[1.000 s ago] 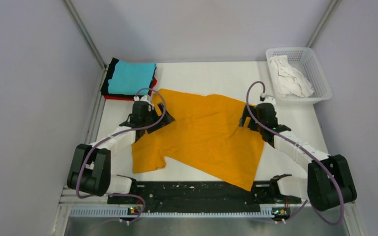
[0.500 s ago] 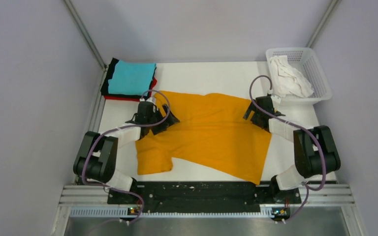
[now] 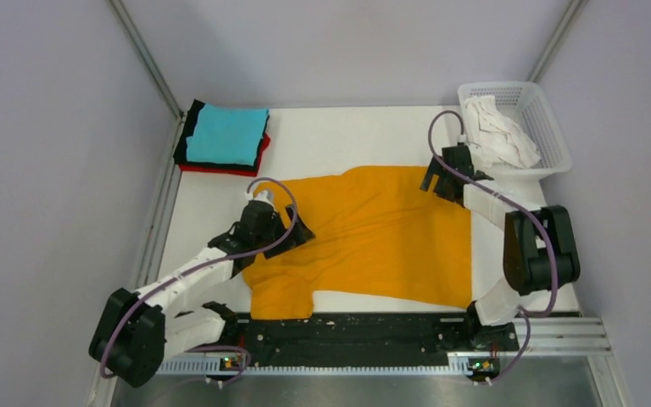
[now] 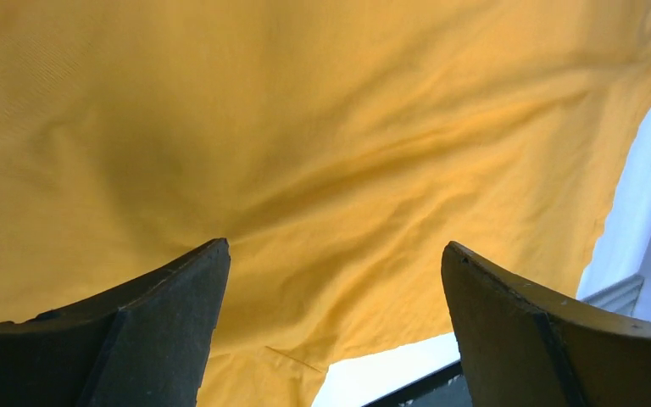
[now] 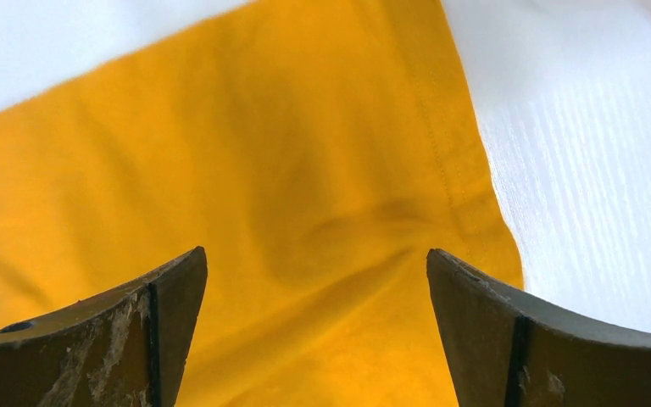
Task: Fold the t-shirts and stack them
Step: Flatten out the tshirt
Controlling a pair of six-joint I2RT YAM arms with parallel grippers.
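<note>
While working between grey walls (image 3: 42,186) on a white table (image 3: 356,136), getting maybe halfway: laying the orange-yellow t-shirt (image 3: 373,233) flat, unfolded, in the middle; stacking folded t-shirts (image 3: 225,136), cyan on top, far left; leaving a white t-shirt (image 3: 496,136) crumpled in the basket (image 3: 498,86); holding left gripper (image 4: 335,254) and right gripper (image 5: 315,254) wide open, empty, over orange cloth.

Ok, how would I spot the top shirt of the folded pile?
Go to the white table, far left corner. There the cyan shirt lies folded on top of a black shirt and a red shirt; it is the only blue thing.
</note>
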